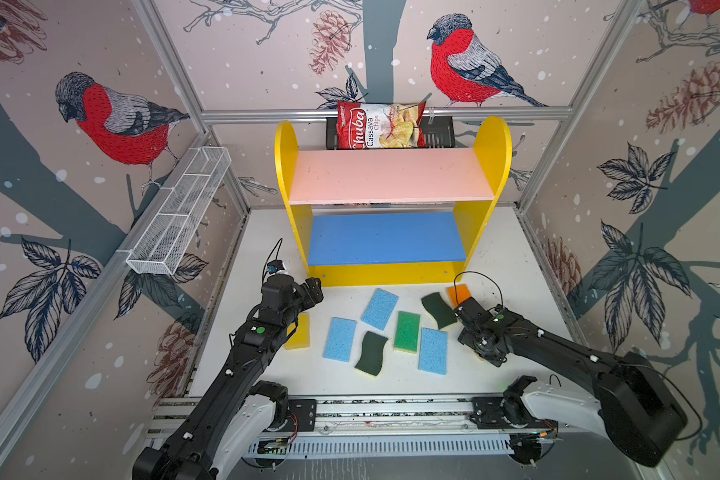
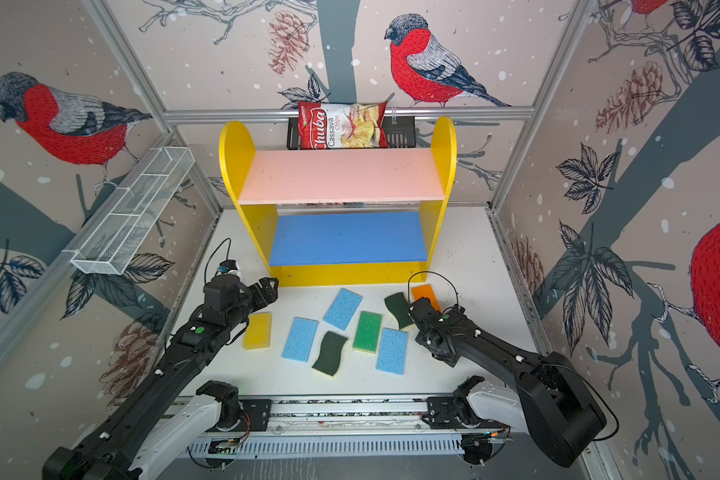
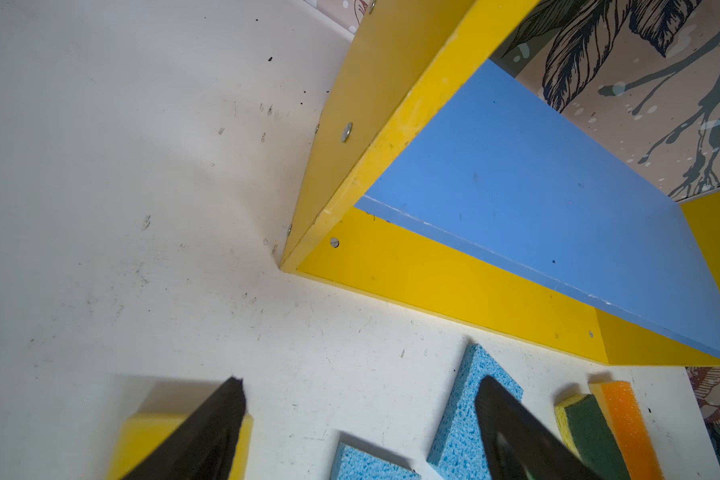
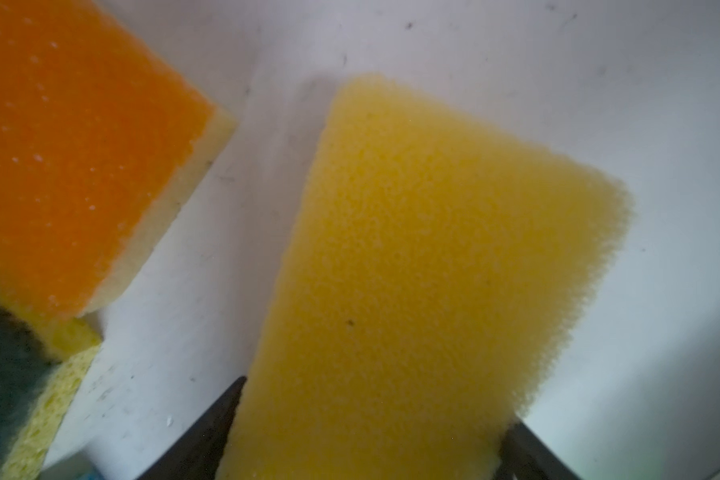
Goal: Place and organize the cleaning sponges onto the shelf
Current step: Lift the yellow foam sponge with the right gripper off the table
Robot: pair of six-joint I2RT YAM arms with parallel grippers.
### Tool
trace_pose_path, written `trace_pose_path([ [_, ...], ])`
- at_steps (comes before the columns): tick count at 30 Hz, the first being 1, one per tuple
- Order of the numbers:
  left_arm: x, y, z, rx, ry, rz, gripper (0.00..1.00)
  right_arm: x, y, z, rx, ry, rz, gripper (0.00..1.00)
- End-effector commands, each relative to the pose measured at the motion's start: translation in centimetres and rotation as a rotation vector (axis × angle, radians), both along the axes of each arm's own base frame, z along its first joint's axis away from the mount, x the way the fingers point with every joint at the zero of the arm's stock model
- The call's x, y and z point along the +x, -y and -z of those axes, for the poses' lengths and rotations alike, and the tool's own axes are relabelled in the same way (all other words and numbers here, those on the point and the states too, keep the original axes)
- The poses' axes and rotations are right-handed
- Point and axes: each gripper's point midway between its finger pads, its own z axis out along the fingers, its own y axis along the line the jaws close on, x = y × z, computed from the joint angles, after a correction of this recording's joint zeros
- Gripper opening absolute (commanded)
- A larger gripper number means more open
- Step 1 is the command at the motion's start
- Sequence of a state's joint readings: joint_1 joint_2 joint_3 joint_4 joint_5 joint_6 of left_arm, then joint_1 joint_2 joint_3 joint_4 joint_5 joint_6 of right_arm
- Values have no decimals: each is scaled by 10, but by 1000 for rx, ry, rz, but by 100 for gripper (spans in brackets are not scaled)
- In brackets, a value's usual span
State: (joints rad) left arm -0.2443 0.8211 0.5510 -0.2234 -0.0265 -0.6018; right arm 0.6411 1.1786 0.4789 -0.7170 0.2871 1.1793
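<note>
Yellow sponge (image 4: 433,270) lies on the table (image 4: 516,62) between the jaws of the right gripper (image 4: 379,401) — clamped or not, cannot tell. Left gripper (image 3: 361,379) spread, empty. Shelf (image 1: 385,239) bare. Risk: soft foam squashes, slips out mid-lift onto neighbouring orange sponge (image 4: 80,158).

This was a robot test cell in a lab, not a home. Aluminium frame bars (image 1: 383,113) boxed in a scuffed white tabletop (image 1: 495,257), and bird-printed wallpaper panels (image 1: 113,120) stood in for walls. A left arm (image 1: 242,353) and a right arm (image 1: 558,345) were bolted to a metal rail (image 1: 391,405), with a toy-bright shelf (image 1: 491,141) as a prop.
</note>
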Motion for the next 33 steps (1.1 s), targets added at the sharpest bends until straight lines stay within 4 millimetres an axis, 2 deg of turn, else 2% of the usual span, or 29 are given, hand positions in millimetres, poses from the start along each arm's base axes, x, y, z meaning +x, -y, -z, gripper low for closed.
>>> trace_pose_path([
  [1, -2, 1, -3, -4, 0, 9, 88, -45, -11, 18, 96, -213, -44, 84],
  [6, -4, 2, -3, -4, -4, 18, 88, -50, -13, 15, 128, -214, -11, 87],
  [11, -3, 6, -2, -13, -5, 37, 88, -44, -17, 8, 185, -165, 42, 87],
  [18, -2, 13, 4, -23, -21, 73, 88, -39, -3, 5, 160, -138, 122, 89],
  [22, 0, 16, 8, -25, -33, 87, 88, -27, 1, -2, 161, -84, 140, 90],
  [33, 4, 24, 18, -36, -64, 123, 88, -19, 9, 3, 155, -59, 168, 89],
])
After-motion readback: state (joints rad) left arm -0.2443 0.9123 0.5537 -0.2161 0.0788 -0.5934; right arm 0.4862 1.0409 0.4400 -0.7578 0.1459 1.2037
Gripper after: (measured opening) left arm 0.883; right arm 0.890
